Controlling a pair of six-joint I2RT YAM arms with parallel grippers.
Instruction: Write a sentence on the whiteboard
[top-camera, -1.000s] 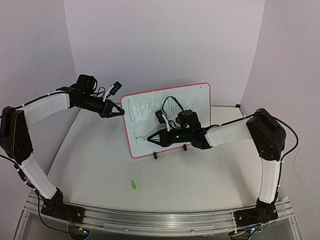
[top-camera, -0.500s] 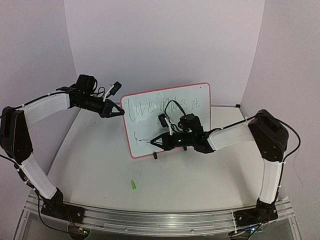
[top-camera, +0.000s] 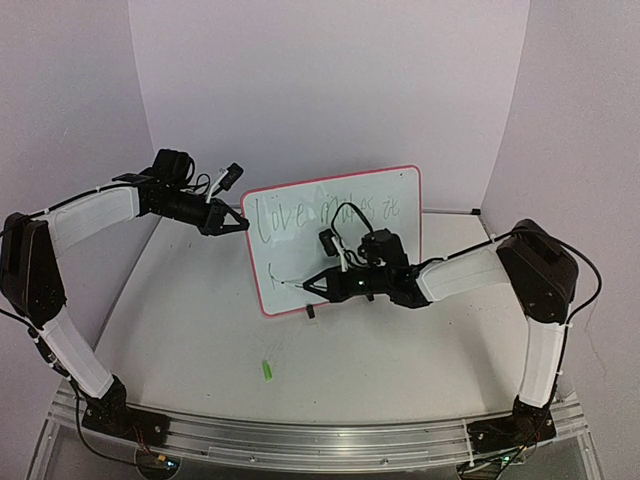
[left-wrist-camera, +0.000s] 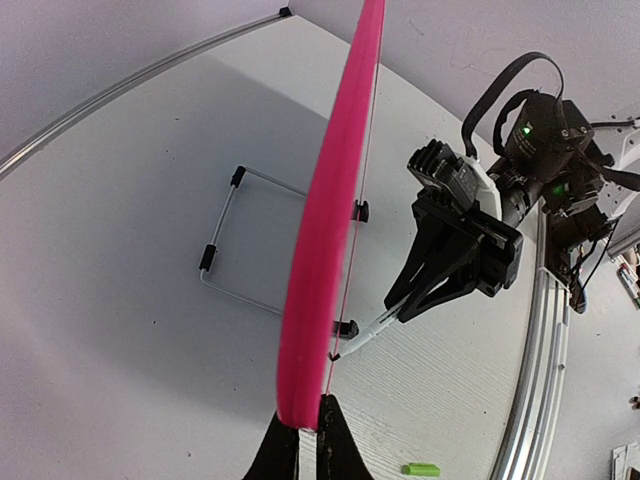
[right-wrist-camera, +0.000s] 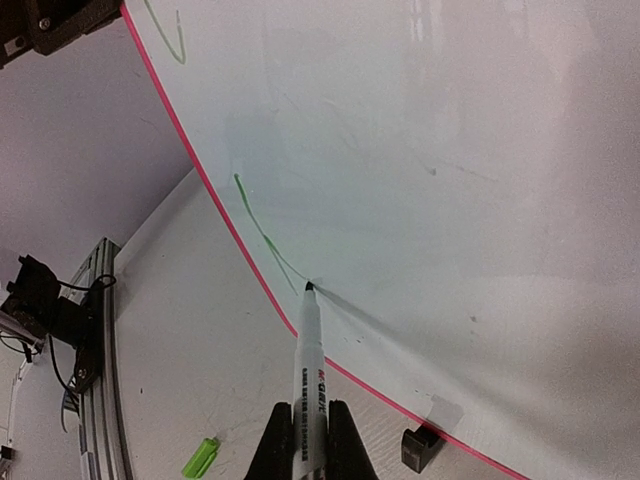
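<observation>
At far left, the left gripper (top-camera: 237, 222) was closed tight on the left edge of the whiteboard (top-camera: 400, 205), its two fingertips pinching the red-pink rim, as the left wrist view showed from just below the edge (left-wrist-camera: 300, 432). The whiteboard stood upright near the back of the white table (top-camera: 190, 330), tilted slightly backward on a wire stand (left-wrist-camera: 225, 245) with small black feet (top-camera: 311, 312).

Across the top of the board ran the first line of the sentence (top-camera: 285, 215) in thin greenish handwriting, partly hidden behind the right arm's cable. Below it, at the lower left of the board, only a short slanting green stroke (right-wrist-camera: 262, 232) was on the surface.

The right gripper (top-camera: 308, 285), reaching in from the right and low in front of the board, was clamped shut on a marker pen (right-wrist-camera: 308, 352). The pen's dark tip touched the board at the lower end of that stroke, just inside the rim.

On the table in front of the board, well apart from both arms, lay a small green cap (top-camera: 267, 370).
</observation>
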